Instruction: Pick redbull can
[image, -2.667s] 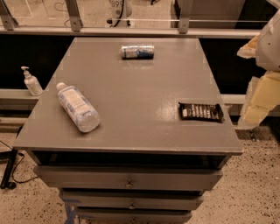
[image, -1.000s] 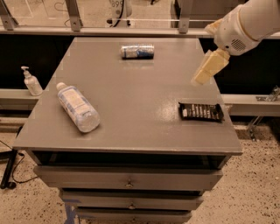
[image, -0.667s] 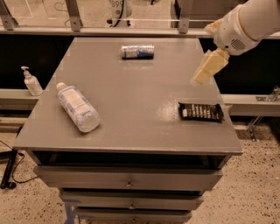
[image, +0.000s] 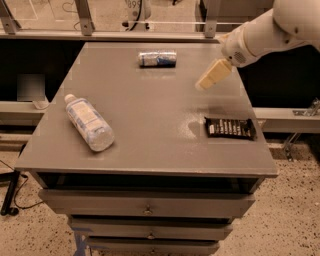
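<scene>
Camera view, single moment. My gripper (image: 212, 75) hangs above the upper right of the grey tabletop (image: 150, 135), with the arm (image: 270, 30) entering from the frame's upper right corner. Open or closed: cannot tell from this angle. No object in it that I can see.

Redbull can (image: 157, 58) lies on its side near the far edge of the tabletop, upper centre of frame. Its long axis runs left-right across the picture. It sits left of my gripper and slightly higher in frame, apart from it, with bare table between.

Judgement: reach not finished. The next move goes leftward and down, gripping across the can's short width, not end to end. Clear plastic bottle (image: 89, 123), lower left, and black snack wrapper (image: 230, 128), lower right, lie off that path.
</scene>
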